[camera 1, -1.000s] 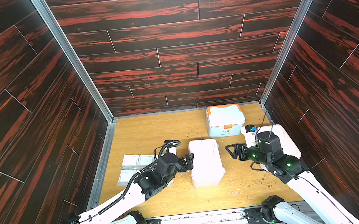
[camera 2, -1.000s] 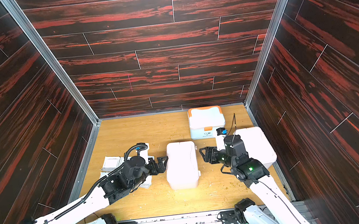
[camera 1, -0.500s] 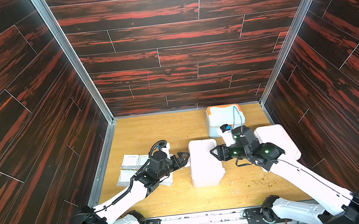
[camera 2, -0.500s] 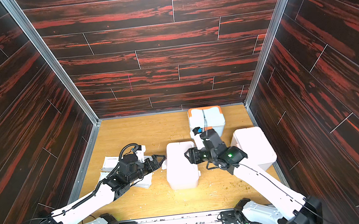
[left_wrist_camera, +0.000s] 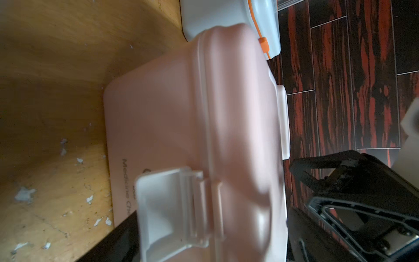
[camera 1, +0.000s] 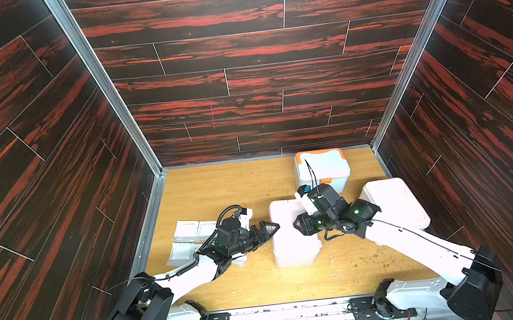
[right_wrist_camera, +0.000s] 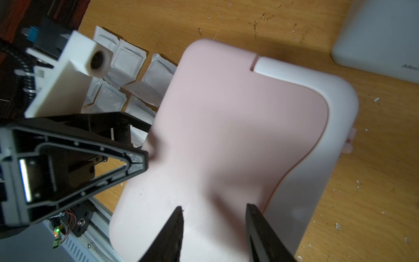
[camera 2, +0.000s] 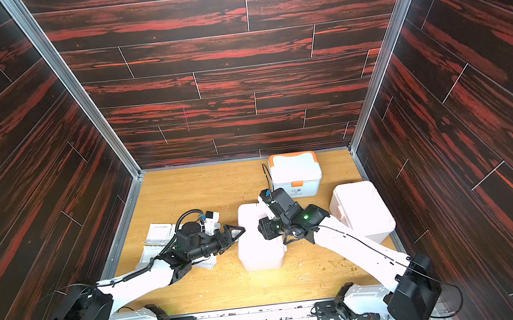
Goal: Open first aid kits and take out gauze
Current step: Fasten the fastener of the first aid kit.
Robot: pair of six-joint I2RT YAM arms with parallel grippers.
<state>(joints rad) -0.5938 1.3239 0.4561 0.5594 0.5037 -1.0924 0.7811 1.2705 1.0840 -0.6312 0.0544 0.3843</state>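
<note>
Working the opening step, we reckon. On the table point(camera 1: 219, 187) the middle kit point(camera 1: 290, 245) sits near the centre, lid down. The plain kit point(camera 1: 396, 204) is by the right edge and the orange-trimmed kit point(camera 1: 321, 167) at the back edge, both shut. Gauze packets point(camera 1: 188, 231) lie by the left edge. The left gripper point(camera 1: 273, 225), jaws fully spread, faces the latch point(left_wrist_camera: 172, 204). The right gripper point(right_wrist_camera: 214, 208) hovers over the lid, jaws partly apart, pinching nothing. Next we'd flip the latch and brace the kit.
</note>
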